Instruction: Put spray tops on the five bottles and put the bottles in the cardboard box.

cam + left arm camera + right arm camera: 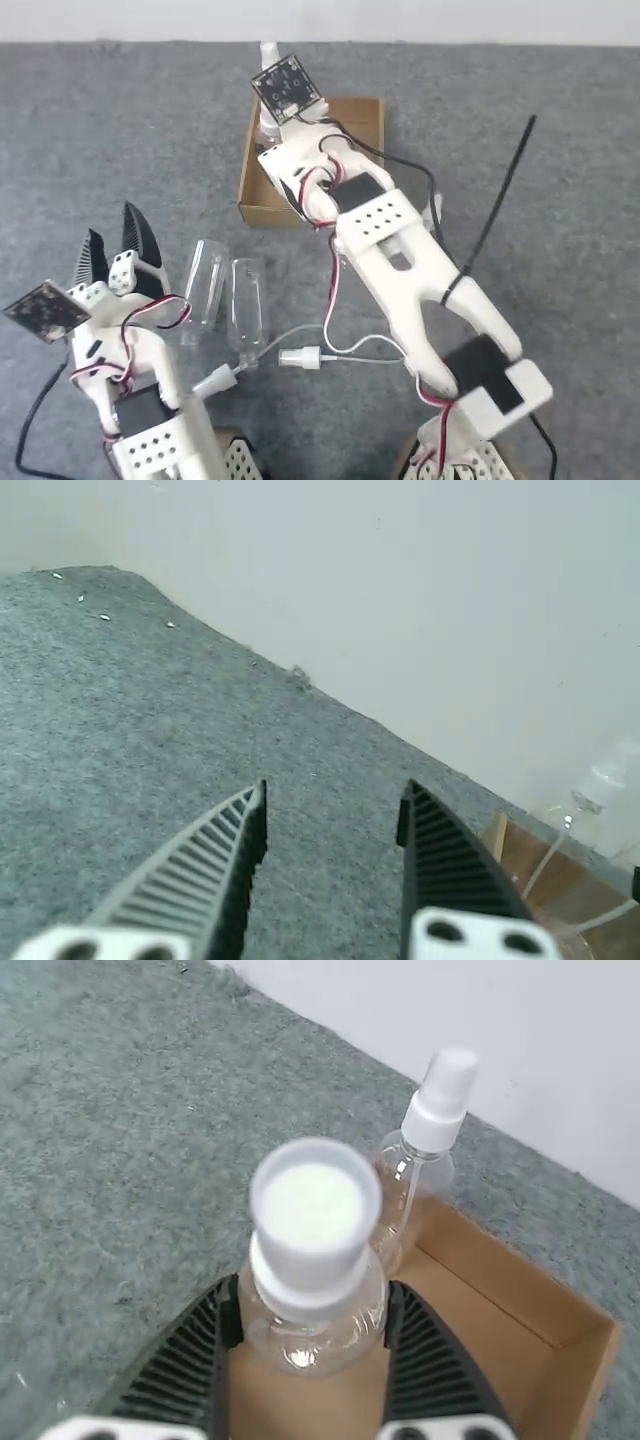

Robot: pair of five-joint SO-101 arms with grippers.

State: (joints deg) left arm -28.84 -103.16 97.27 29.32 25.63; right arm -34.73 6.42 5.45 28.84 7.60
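Seeing right gripper (313,1305) pinched on a spray-topped bottle (315,1210), one finger on each side of its shoulder. Holding it upright over the cardboard box (365,125), above the brown floor and close to the box's left side in the high view.

Got a second topped bottle (425,1150) standing upright at the box's far corner, just beside the held one, not touching it as far as the right wrist view shows.

Seeing left gripper (335,785) about half open, nothing between the fingers, up off the grey carpet (560,150) and well apart from the box.

Got two bare bottles (205,280) (247,300) lying side by side on the carpet, between the arms and near the left gripper. No tops on either.

Also two loose spray tops on the carpet: one (300,357) between the arm bases with its tube trailing right, the other (215,380) just beside the nearer bottle's mouth. Can't tell whether touching.
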